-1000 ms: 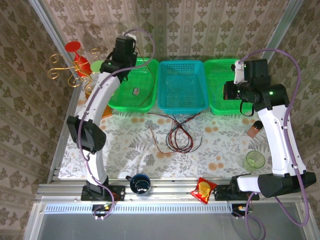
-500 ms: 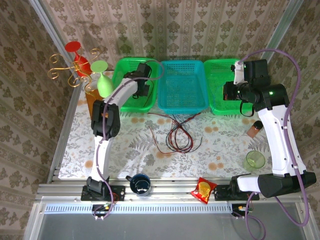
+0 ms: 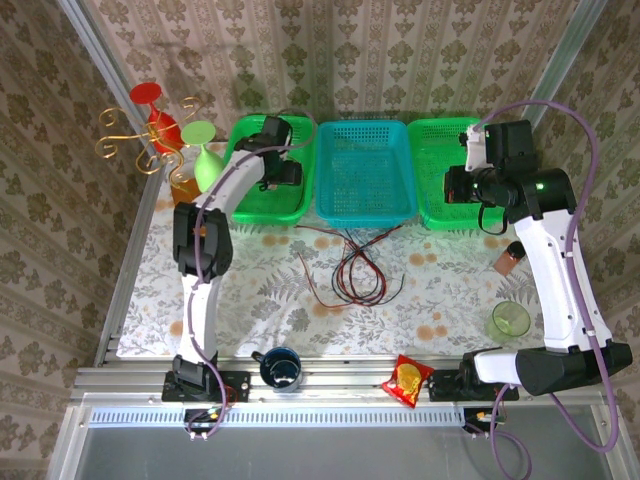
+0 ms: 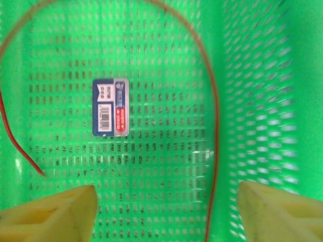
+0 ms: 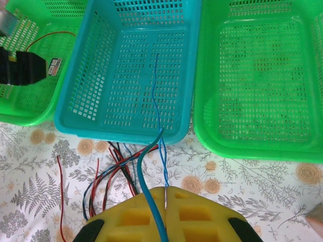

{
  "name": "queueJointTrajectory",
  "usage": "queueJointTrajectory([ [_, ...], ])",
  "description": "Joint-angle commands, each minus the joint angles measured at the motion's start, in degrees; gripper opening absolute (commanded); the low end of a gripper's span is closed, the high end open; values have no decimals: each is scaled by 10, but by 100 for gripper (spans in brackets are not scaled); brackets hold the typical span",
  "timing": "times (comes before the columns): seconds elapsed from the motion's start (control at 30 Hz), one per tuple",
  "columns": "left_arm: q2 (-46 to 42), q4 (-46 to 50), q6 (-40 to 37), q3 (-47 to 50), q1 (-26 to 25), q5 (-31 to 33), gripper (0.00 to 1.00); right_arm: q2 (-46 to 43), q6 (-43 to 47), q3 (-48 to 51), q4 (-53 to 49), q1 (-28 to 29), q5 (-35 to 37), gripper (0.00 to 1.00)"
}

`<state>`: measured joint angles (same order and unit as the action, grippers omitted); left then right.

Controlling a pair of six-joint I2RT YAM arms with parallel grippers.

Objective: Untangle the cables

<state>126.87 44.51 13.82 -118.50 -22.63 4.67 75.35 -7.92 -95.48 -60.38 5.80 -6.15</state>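
Note:
My left gripper (image 3: 288,172) is down inside the left green basket (image 3: 252,212). Its yellow pads (image 4: 55,214) stand wide apart, open. A red cable (image 4: 214,126) arcs loose over the basket floor between them, touching neither pad. My right gripper (image 3: 458,185) hovers near the right green basket (image 3: 440,222). In the right wrist view the gripper (image 5: 165,195) is shut on a thin blue cable (image 5: 157,96) that runs up into the teal basket (image 5: 126,135). The other cables, red, black and blue (image 3: 355,268), lie looped on the tablecloth in front of the teal basket.
A sticker label (image 4: 111,107) lies on the left basket's floor. A blue mug (image 3: 280,367) and a red snack packet (image 3: 408,380) sit at the near edge. A green cup (image 3: 511,320) and small bottle (image 3: 508,258) stand right. Glasses and a gold stand (image 3: 165,135) crowd the far left.
The left arm came down from high above into the left green basket with the red cable, then opened and let it go. The right arm stayed still.

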Motion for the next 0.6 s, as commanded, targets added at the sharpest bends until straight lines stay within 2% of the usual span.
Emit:
queueJointTrajectory([
  [0.0,-73,-12,-3,-10,-11,7,83,-13,-7,13,-9,3,-10,0],
  [0.13,-109,-13,-15,-5,-25,-4,93,-20,-4,29,-2,3,-7,0],
  [0.27,-149,-34,1,20,-32,-39,94,-31,-11,46,1,3,-9,0],
  [0.33,-176,-64,16,41,-58,-67,94,-47,-20,66,14,3,-12,0],
  [0.57,-257,-231,148,165,-113,-162,92,-76,-52,121,51,10,-33,0],
])
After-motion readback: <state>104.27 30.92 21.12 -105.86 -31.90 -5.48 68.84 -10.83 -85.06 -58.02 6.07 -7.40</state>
